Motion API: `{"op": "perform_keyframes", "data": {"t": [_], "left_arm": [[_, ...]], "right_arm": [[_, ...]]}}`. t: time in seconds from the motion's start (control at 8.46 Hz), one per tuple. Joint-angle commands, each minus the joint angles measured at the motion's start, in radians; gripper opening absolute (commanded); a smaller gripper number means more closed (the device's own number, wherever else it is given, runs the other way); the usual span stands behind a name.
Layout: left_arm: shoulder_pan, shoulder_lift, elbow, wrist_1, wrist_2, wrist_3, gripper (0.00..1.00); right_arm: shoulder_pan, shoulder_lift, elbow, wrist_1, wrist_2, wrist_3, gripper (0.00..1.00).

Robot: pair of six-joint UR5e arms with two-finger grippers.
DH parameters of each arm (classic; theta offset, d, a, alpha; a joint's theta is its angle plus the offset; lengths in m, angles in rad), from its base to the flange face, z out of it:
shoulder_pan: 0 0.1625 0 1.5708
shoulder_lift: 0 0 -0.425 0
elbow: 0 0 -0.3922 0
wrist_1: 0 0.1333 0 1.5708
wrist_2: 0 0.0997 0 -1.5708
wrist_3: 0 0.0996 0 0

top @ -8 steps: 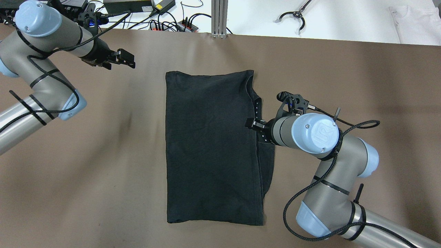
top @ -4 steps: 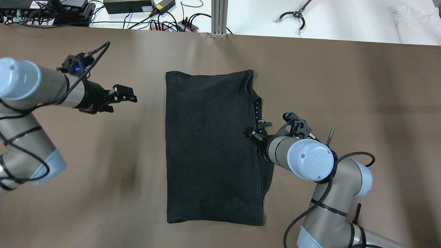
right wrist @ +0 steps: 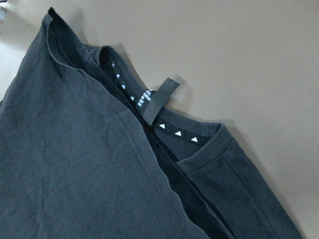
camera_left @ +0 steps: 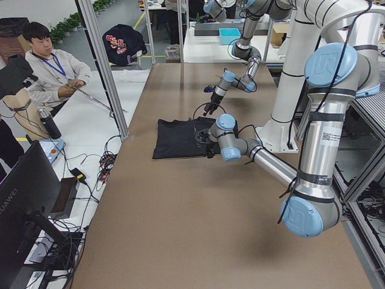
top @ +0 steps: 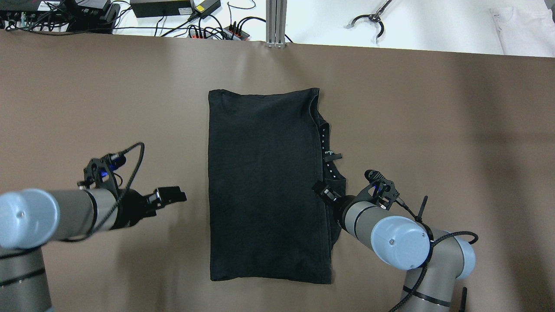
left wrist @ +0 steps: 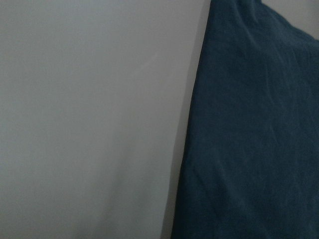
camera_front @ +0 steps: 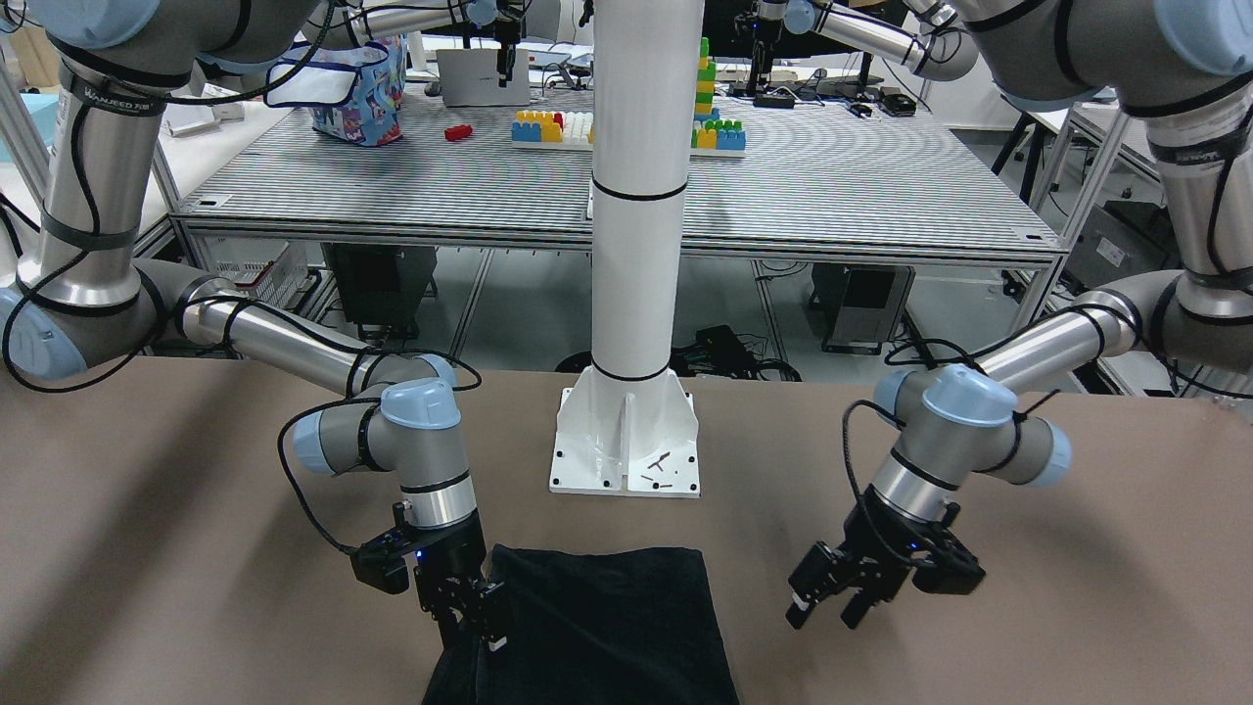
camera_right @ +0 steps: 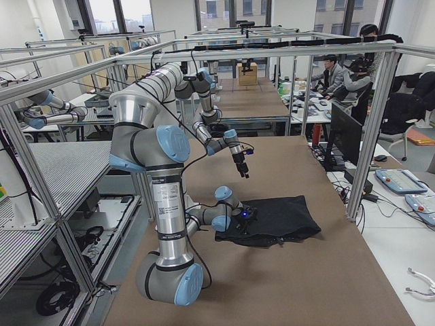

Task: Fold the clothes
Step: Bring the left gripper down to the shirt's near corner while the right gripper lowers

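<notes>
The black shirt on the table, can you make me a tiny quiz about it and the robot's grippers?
1. True or false: the left gripper is touching the black shirt.
2. Which edge of the shirt shows the collar with the little white triangles? A) the robot's right edge B) the robot's left edge C) the far edge
3. Fill in: the table cover is ___ in colour.

Key
1. False: it is over bare table beside the shirt, apart from it.
2. A: the collar lies on the same side as the right gripper.
3. Brown.
</notes>
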Motion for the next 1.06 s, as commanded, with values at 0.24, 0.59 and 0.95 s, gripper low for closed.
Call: {"op": "perform_keyframes", "data": {"t": [0.24,0.59,0.95], "left_arm": [[0.342,-0.083,0.072,0.005,0.346,-0.226,1.0],[0.342,-0.118,0.146,0.005,0.369,-0.237,0.9],[0.342,-0.118,0.142,0.006,0.36,-0.228,0.7]], "right_arm": [[-0.021,-0.021,0.014,0.011,-0.027,-0.003,0.94],[-0.023,-0.039,0.012,0.011,-0.03,-0.006,0.94],[-0.023,-0.039,0.012,0.011,-0.03,-0.008,0.94]]}}
